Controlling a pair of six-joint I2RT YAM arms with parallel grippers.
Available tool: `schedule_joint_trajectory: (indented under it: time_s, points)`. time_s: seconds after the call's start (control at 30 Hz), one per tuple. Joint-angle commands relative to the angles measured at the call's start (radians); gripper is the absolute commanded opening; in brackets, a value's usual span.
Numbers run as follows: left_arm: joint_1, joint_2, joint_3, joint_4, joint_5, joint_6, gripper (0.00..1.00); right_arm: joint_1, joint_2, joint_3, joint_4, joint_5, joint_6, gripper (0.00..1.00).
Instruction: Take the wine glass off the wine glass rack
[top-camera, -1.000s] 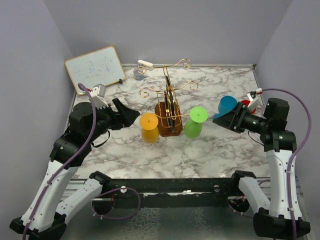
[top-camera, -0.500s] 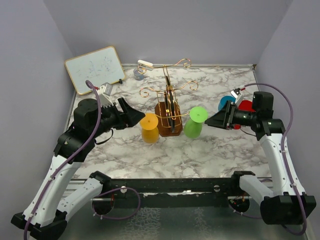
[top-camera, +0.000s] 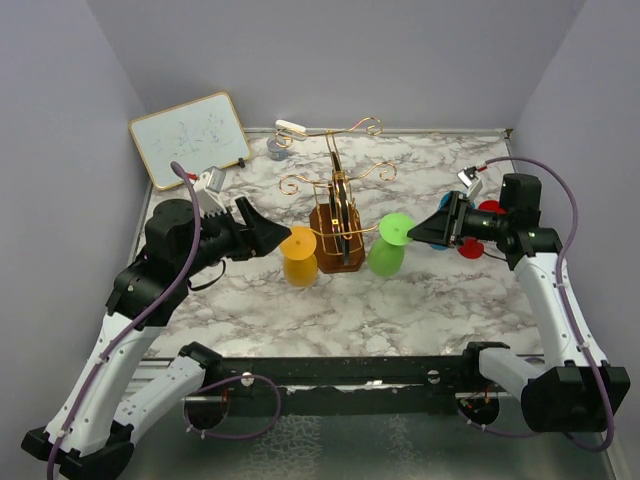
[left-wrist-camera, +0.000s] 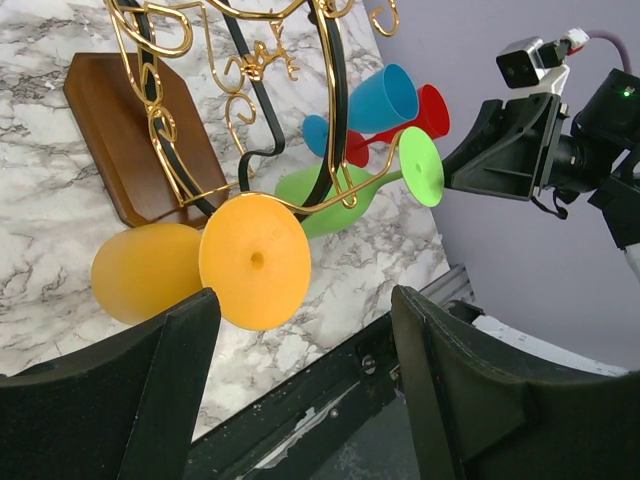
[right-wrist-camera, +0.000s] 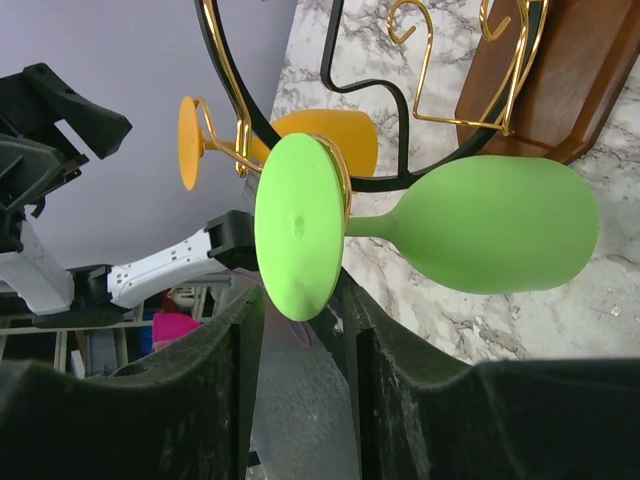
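The job was only just starting; the wine glass rack (top-camera: 335, 240) stood in the middle of the table (top-camera: 250, 300), and 2 glasses hung from it upside down; the orange glass (top-camera: 299, 257) hung on the left side and the green glass (top-camera: 386, 252) on the right; neither was off yet. A blue glass (left-wrist-camera: 375, 98) and a red glass (left-wrist-camera: 428, 105) lay on the table past the rack, near the right arm. The left gripper (top-camera: 270, 235) was wide open with nothing in it, its tips just beside the round foot of the orange glass. The right gripper (top-camera: 428, 232) was about half open; its 2 fingers (right-wrist-camera: 150, 400) sat on either side of the green glass's foot, but it did not look like they pinched it yet. What was left, I think: close on a foot, slide that glass out along the gold wire, and set it down. Compared with 1 second ago, the right arm had come in from the right edge to reach the green glass, and its jaws had narrowed; the left arm had crept a little nearer the orange glass with its jaws as wide as before; the rack and all 4 glasses had not moved.
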Motion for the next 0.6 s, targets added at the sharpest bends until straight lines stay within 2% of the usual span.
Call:
schedule_joint_trajectory:
  time_s: [0.0, 0.3, 0.57]
  points:
    - [-0.001, -0.024, -0.019, 0.030, 0.028, -0.008, 0.71, 0.016, 0.016, 0.009, 0.080, -0.045, 0.011, 0.37]
    - [-0.001, -0.048, -0.039, 0.031, 0.021, -0.023, 0.71, 0.035, 0.042, -0.015, 0.112, -0.058, 0.019, 0.26]
    - [-0.002, -0.067, -0.050, 0.019, 0.015, -0.029, 0.71, 0.037, 0.044, -0.017, 0.105, -0.043, 0.027, 0.06]
